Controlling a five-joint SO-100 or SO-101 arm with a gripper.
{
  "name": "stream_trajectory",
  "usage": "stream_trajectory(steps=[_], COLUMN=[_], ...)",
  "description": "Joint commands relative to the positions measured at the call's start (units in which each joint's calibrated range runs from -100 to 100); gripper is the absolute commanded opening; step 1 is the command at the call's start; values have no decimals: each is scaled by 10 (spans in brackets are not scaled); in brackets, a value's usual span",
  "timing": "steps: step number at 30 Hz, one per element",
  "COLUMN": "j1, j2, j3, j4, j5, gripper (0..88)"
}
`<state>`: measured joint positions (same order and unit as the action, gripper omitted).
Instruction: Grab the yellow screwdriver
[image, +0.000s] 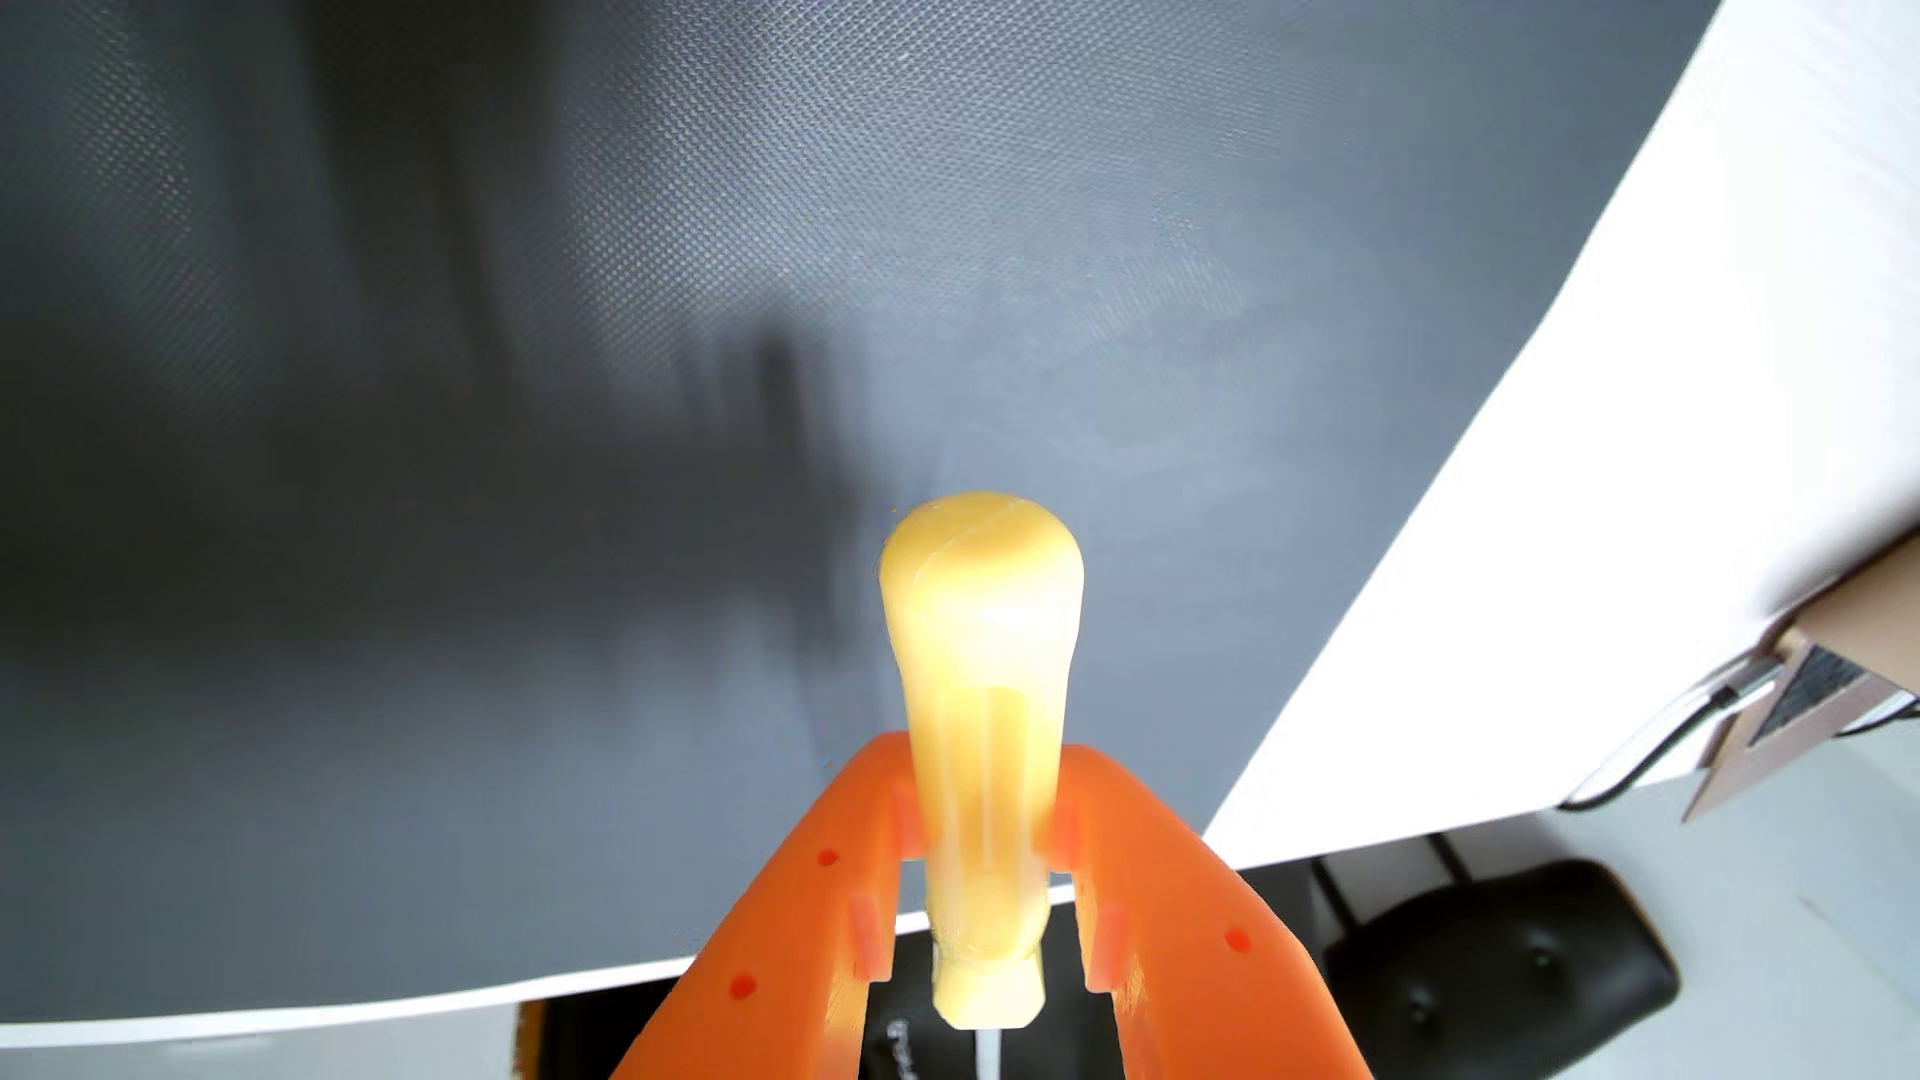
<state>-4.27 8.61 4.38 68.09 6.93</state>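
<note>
In the wrist view, the orange 3D-printed two-finger gripper (982, 768) enters from the bottom edge, its two fingers (800, 914) converging upward toward the centre of the frame. The jaws are clamped against both sides of the translucent yellow plastic screwdriver handle (982, 665), gripping it along its narrower waist. The handle stands between the fingers and extends upward in the frame past the fingertips, ending in a rounded, wider butt. Below the grip, the handle's collar is visible, and a thin pale shaft (987, 1049) leaves it toward the bottom edge; the tip cannot be seen.

Behind the gripper lies a dark grey textured mat (520, 415), blurred and carrying soft shadows. A white sheet surface (1558, 467) borders the mat on the right and along the lower edge. Farther off at lower right, a black padded seat (1507, 966) rests on a pale floor, and a brown cardboard piece (1849, 644) with a dark cable (1662, 748) sits at the right edge.
</note>
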Motion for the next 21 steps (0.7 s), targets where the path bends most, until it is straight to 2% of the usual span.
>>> stream_trajectory(steps=[1, 21], j1=[-2, -2], j2=[-58, -216], j3=[-10, -8], j4=[23, 100], j5=[0, 0], gripper=[8, 8])
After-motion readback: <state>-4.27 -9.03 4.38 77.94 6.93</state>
